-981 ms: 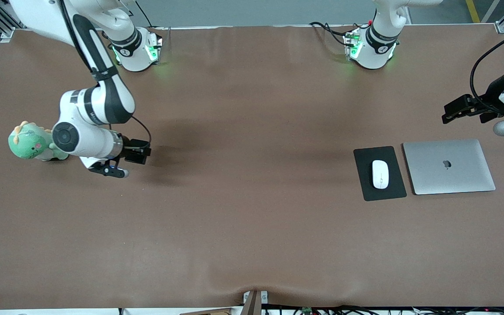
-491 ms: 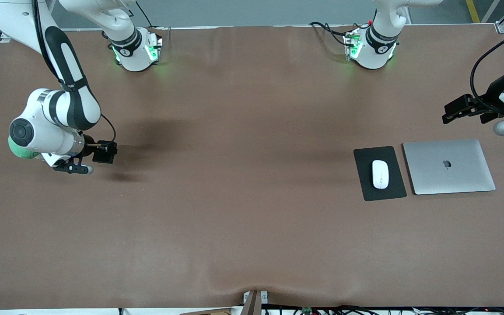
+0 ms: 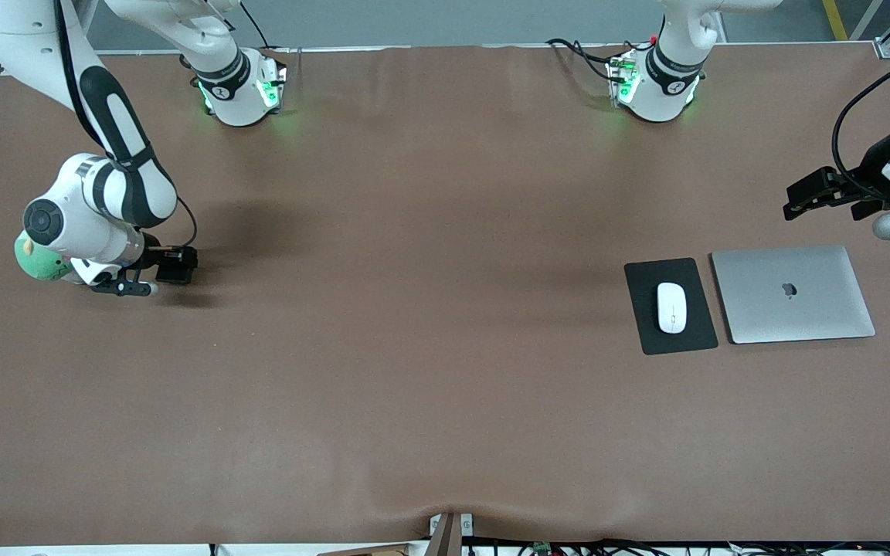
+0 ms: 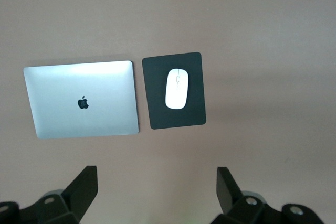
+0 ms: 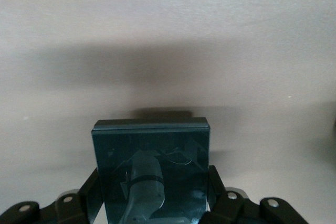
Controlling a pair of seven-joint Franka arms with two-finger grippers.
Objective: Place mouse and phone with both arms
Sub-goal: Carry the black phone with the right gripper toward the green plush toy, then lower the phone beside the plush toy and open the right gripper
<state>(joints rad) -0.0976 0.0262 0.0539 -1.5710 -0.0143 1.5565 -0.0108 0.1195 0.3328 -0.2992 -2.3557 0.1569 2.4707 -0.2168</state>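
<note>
right gripper (image 3: 171, 266) now lower, brown table (image 3: 429, 347)

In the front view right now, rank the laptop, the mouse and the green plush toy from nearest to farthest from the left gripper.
1. The laptop, closed, beside the mouse pad at the left arm's end of the table, close to the open left gripper.
2. The mouse, on the pad beside the laptop.
3. The green plush toy, at the right arm's end, partly hidden by that arm.
</note>
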